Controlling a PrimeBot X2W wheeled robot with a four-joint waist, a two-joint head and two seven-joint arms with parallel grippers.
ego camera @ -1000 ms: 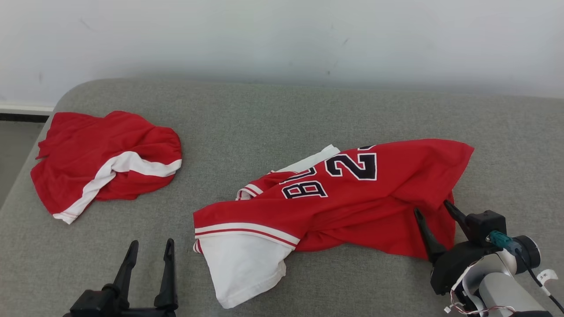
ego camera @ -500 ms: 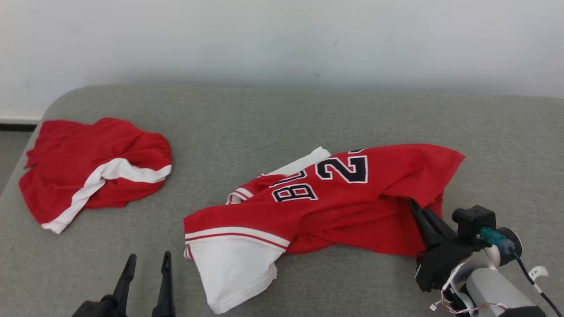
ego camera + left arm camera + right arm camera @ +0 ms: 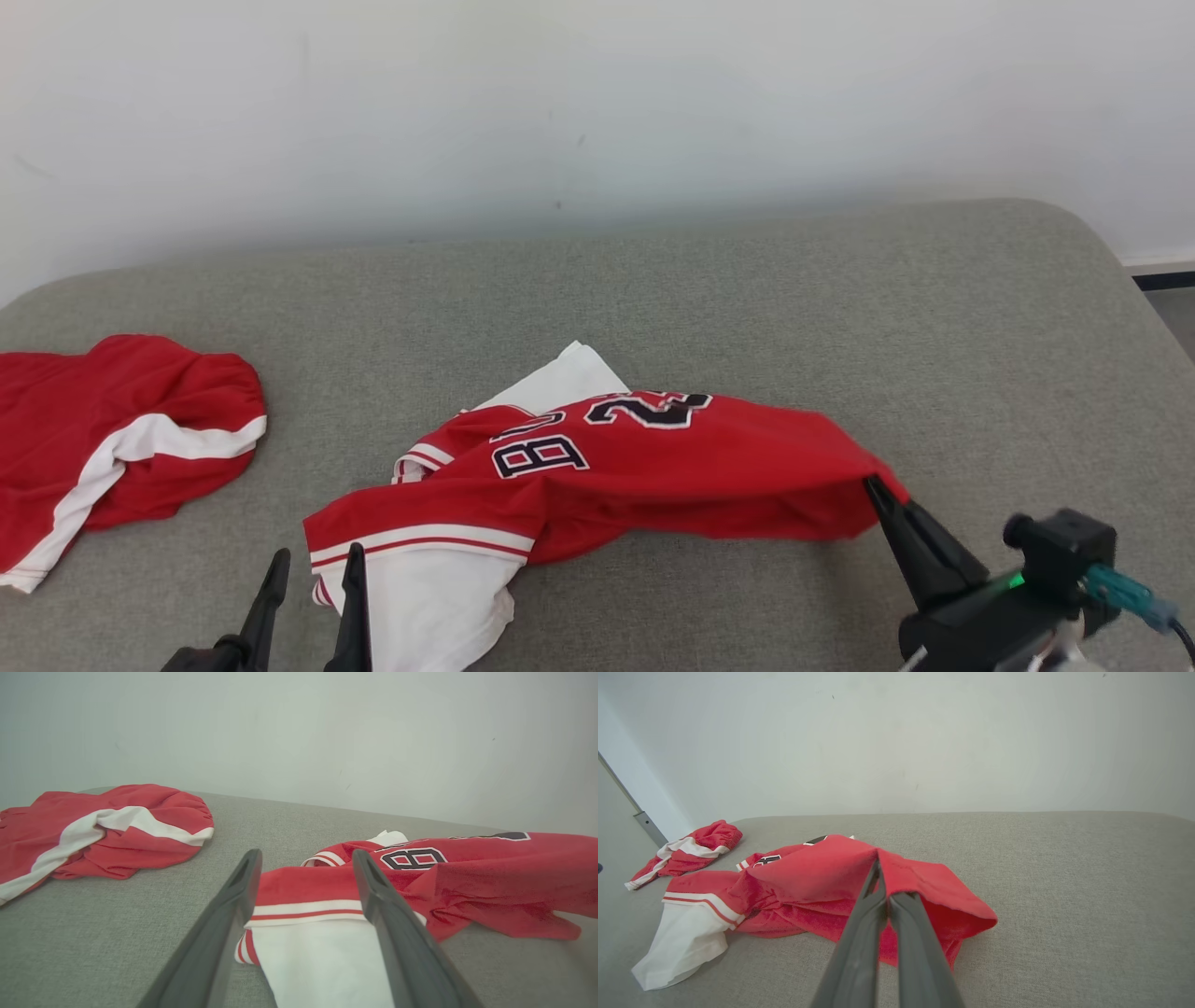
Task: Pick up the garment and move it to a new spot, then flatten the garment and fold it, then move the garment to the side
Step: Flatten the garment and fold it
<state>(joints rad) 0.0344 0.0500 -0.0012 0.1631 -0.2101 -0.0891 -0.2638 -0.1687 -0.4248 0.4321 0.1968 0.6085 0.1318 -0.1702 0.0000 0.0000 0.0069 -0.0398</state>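
Presently | right gripper [image 3: 875, 487] was angled in from lower right, clamped on red jersey [image 3: 653, 467] edge, tented mid grey cushion [image 3: 747, 299] | left gripper [image 3: 317, 557] was held wide, empty, low by jersey's white end.

bright, even light; soft faint shadows

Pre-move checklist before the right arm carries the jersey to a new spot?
1. Right gripper shut on the jersey edge: ok.
2. Pinched edge raised off the cushion: ok.
3. How much cloth sits between the fingers: cannot tell.
4. Left gripper open: ok. Clear of the jersey's white part: cannot tell.
5. Shorts lie apart from the jersey: ok.
6. Bare cushion right of the jersey for a new spot: ok.
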